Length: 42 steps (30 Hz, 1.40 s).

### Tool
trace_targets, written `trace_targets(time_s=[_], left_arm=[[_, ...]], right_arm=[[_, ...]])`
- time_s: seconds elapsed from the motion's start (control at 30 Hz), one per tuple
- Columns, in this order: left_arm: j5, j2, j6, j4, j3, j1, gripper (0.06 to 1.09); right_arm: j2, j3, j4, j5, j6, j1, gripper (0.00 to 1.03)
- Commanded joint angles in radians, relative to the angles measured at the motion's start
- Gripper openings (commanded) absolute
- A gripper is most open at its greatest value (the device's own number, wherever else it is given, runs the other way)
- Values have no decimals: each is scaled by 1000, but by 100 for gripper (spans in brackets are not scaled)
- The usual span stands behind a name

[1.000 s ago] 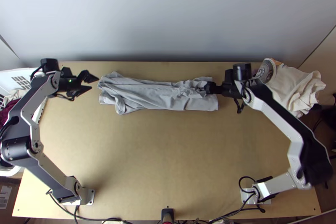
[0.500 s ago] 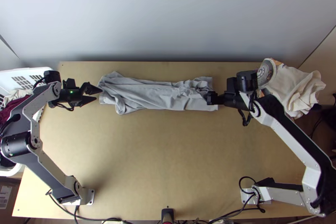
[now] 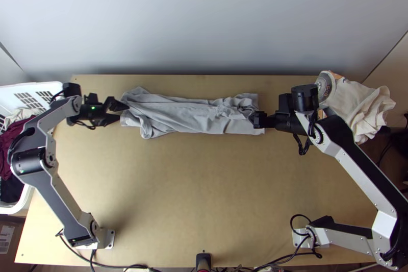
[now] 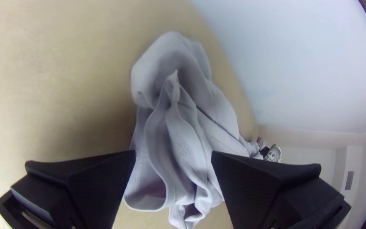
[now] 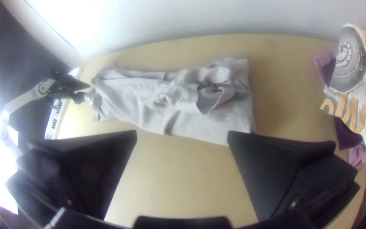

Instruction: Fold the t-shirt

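Left gripper (image 3: 124, 112) nearer the t-shirt (image 3: 194, 116)

Grey shirt (image 4: 183, 127) lies bunched between the pincer's (image 4: 173, 157) parted fingers (image 4: 267, 182).

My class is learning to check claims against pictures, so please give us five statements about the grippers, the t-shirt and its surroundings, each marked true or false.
1. The grey t-shirt lies in a long, creased strip. True.
2. The left gripper is clamped shut. False: its fingers are apart, at one end of the t-shirt.
3. The right gripper is open. True.
4. The white basket stands at the right of the table. False: it is at the left.
5. A cream printed cloth lies at the right. True.
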<state>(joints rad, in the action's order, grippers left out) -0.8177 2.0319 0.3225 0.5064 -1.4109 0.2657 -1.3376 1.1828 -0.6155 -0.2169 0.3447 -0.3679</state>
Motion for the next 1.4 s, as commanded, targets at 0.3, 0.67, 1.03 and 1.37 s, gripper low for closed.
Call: trace_targets(time_s=[0.3, 0.67, 1.03, 1.37], left_arm=[[15, 113, 104, 11, -137, -174, 94], [43, 82, 116, 11, -112, -267, 27], [74, -108, 16, 127, 43, -141, 9], [152, -180, -57, 382, -168, -154, 9]], right_arm=[[40, -25, -24, 1, -3, 27, 99], [49, -45, -23, 1, -3, 40, 99], [51, -66, -6, 1, -1, 55, 99], [68, -103, 8, 1, 2, 58, 99]])
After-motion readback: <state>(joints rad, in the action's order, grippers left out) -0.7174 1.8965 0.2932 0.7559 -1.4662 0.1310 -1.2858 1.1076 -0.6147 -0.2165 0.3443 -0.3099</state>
